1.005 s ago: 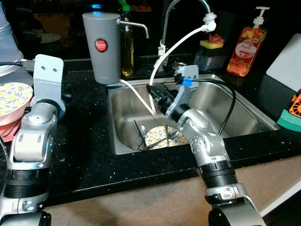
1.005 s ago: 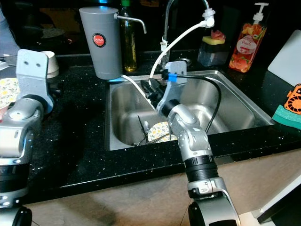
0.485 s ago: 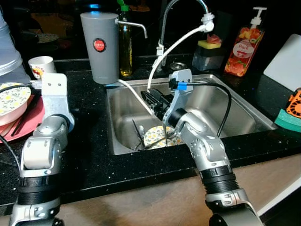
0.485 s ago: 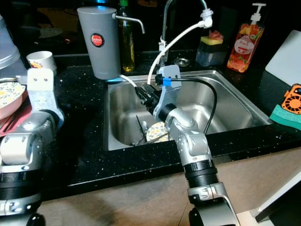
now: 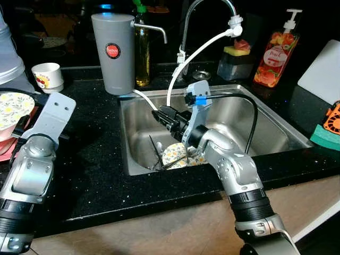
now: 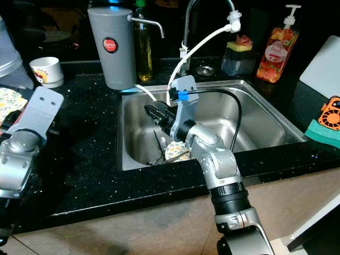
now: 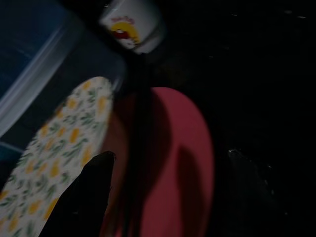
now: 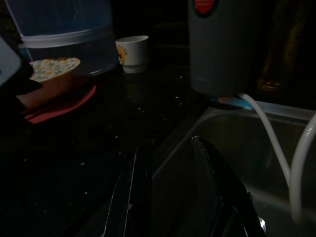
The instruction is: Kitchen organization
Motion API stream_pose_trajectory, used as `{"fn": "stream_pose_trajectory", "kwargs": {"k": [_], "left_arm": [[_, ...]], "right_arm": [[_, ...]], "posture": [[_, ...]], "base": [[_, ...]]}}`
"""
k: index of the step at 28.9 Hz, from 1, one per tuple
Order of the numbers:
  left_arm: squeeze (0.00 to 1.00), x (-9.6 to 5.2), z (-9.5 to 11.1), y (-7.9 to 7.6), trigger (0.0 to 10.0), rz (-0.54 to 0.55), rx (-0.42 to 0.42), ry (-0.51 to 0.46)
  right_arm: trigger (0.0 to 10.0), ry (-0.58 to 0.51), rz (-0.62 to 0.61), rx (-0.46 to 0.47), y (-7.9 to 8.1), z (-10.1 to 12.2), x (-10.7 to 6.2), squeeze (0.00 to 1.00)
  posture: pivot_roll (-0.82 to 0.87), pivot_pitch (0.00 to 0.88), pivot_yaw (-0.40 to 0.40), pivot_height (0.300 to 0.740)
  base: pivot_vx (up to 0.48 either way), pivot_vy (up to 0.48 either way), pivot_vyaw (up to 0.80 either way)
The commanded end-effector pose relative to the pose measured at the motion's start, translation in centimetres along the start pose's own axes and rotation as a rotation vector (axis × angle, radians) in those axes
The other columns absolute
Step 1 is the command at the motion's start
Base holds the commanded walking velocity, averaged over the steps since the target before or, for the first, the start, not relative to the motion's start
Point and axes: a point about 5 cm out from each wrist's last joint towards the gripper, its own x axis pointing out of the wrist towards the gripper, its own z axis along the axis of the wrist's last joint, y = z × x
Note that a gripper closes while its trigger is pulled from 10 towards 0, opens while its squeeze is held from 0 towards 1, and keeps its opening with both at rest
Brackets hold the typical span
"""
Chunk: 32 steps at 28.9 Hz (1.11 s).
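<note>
- Right end effector [image 5: 159, 115] hangs over the left part of the steel sink [image 5: 276, 130], its two black fingers a little apart with nothing between them, as the right wrist view shows.
- Below it in the basin lies a floral plate [image 5: 174, 154] with dark chopsticks [image 5: 155, 151] and other utensils across it; these look like the things to be tidied.
- Left end effector [image 7: 94, 182] hovers over the dishes at the left end of the black desk [image 5: 101, 159]: a red plate [image 7: 173, 173], a floral bowl [image 7: 59, 163] and dark chopsticks there. Both fingers show, wide apart, so it is open.
- A small white cup [image 5: 47, 77] stands behind them; a grey water filter [image 5: 115, 52] stands at the sink's back-left corner, its white hose [image 5: 154, 109] running past the right end effector.
- To do the pickup well, I judge the right arm should come down clear of the hose, widen its fingers and take one utensil or the plate rim squarely, since the plate lies flat and cluttered.
</note>
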Motion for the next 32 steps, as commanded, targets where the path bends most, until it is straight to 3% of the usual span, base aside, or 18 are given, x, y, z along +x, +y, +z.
{"fn": "stream_pose_trajectory", "kwargs": {"k": [1, 14, 15, 16, 17, 18, 19, 26, 27, 28, 29, 30, 31, 32], "left_arm": [[0.00, 0.2, -1.4, -0.5, 10.0, -0.040, 0.028, 0.066], [0.00, 0.2, -3.1, 0.0, 10.0, -0.067, 0.063, 0.166], [0.00, 0.2, -3.2, 0.2, 9.3, -0.063, 0.057, 0.174], [0.00, 0.2, -3.3, 0.4, 6.7, -0.060, 0.055, 0.180], [0.00, 0.2, -3.3, 0.4, 6.7, -0.060, 0.055, 0.180], [0.00, 0.2, -3.3, 0.5, 4.9, -0.059, 0.054, 0.183], [0.00, 0.3, -3.4, 0.6, 0.0, -0.056, 0.042, 0.193], [0.00, 0.3, -3.8, 1.0, 0.4, -0.038, 0.003, 0.248], [0.00, 0.3, -4.0, 0.9, 4.9, -0.041, 0.002, 0.264], [0.00, 0.3, -4.0, 0.9, 4.9, -0.041, 0.002, 0.264], [0.00, 0.3, -4.1, 0.9, 7.5, -0.043, 0.004, 0.269], [0.00, 0.3, -4.1, 0.9, 7.5, -0.043, 0.004, 0.269], [0.00, 0.3, -4.2, 0.8, 6.2, -0.046, 0.008, 0.272], [0.00, 0.3, -4.3, 0.8, 4.2, -0.049, 0.009, 0.274]], "right_arm": [[10.0, 0.009, 0.006, -0.003, 0.1, -0.1, -0.1, 0.00], [10.0, 0.015, 0.005, -0.009, -0.1, 0.3, 0.0, 0.00], [10.0, 0.014, 0.006, -0.010, -0.1, 0.3, 0.0, 0.00], [10.0, 0.012, 0.006, -0.011, -0.2, 0.4, 0.0, 0.00], [10.0, 0.012, 0.006, -0.011, -0.2, 0.4, 0.0, 0.00], [10.0, 0.011, 0.006, -0.011, -0.2, 0.4, 0.0, 0.00], [10.0, 0.008, 0.007, -0.014, -0.2, 0.5, 0.0, 0.00], [10.0, 0.005, 0.009, -0.029, -0.4, 0.7, 0.1, 0.00], [10.0, 0.004, 0.011, -0.036, -0.6, 0.8, 0.1, 0.00], [10.0, 0.004, 0.011, -0.036, -0.6, 0.8, 0.1, 0.00], [10.0, 0.004, 0.011, -0.037, -0.6, 0.8, 0.1, 0.00], [10.0, 0.004, 0.011, -0.037, -0.6, 0.8, 0.1, 0.00], [10.0, 0.003, 0.010, -0.040, -0.7, 0.9, 0.1, 0.00], [10.0, 0.003, 0.009, -0.041, -0.8, 0.9, 0.1, 0.00]], "posture": [[-0.01, 0.066, -0.031, 0.740], [-0.01, 0.071, -0.033, 0.740], [-0.01, 0.071, -0.033, 0.740], [-0.01, 0.071, -0.033, 0.740], [-0.01, 0.071, -0.033, 0.740], [-0.01, 0.071, -0.033, 0.740], [-0.01, 0.071, -0.033, 0.740], [0.00, 0.079, -0.036, 0.740], [0.00, 0.079, -0.036, 0.740], [0.00, 0.079, -0.036, 0.740], [0.00, 0.079, -0.036, 0.740], [0.00, 0.079, -0.036, 0.740], [0.00, 0.080, -0.037, 0.740], [0.00, 0.081, -0.037, 0.740]], "base": [[0.000, 0.000, 0.00], [0.000, 0.000, 0.00], [0.000, 0.000, 0.00], [0.000, 0.000, 0.00], [0.000, 0.000, 0.00], [0.000, 0.000, 0.00], [0.000, 0.000, 0.00], [0.000, 0.000, 0.00], [0.000, 0.000, 0.00], [0.000, 0.000, 0.00], [0.000, 0.000, 0.00], [0.000, 0.000, 0.00], [0.000, 0.000, 0.00], [0.000, 0.000, 0.00]]}}
